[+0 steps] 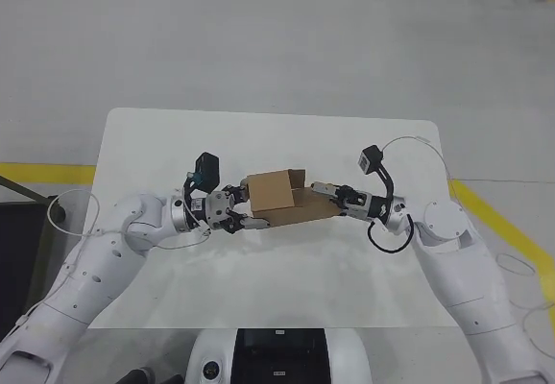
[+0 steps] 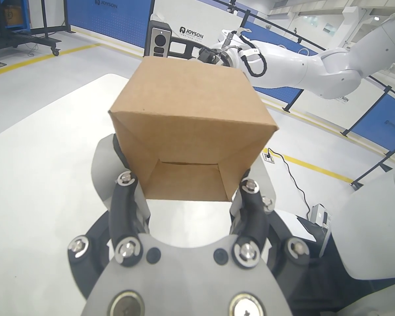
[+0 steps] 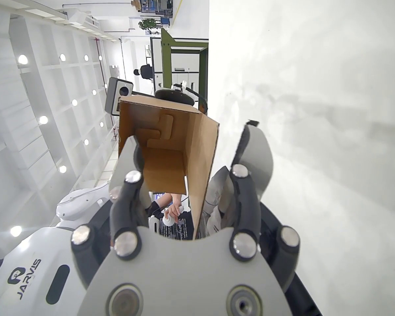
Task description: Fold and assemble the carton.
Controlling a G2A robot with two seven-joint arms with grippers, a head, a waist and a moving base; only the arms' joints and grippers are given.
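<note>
Left gripper (image 2: 186, 169) clamped on closed end of brown cardboard carton (image 2: 187, 110) held above white surface (image 1: 258, 144), right gripper (image 3: 191, 136) spread wide around loose flap (image 3: 200, 166), so probably best nudging that flap in slowly.

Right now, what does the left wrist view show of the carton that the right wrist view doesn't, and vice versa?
Left wrist view: the closed end of the carton from outside, flaps folded in, gripped between the fingers of the left gripper, with the other arm beyond it.
Right wrist view: the open end and the inside, with flap tabs at the far end. One side wall runs between the spread fingers of the right gripper, and one finger stands clear of it.
Both: the brown carton over the white table.
</note>
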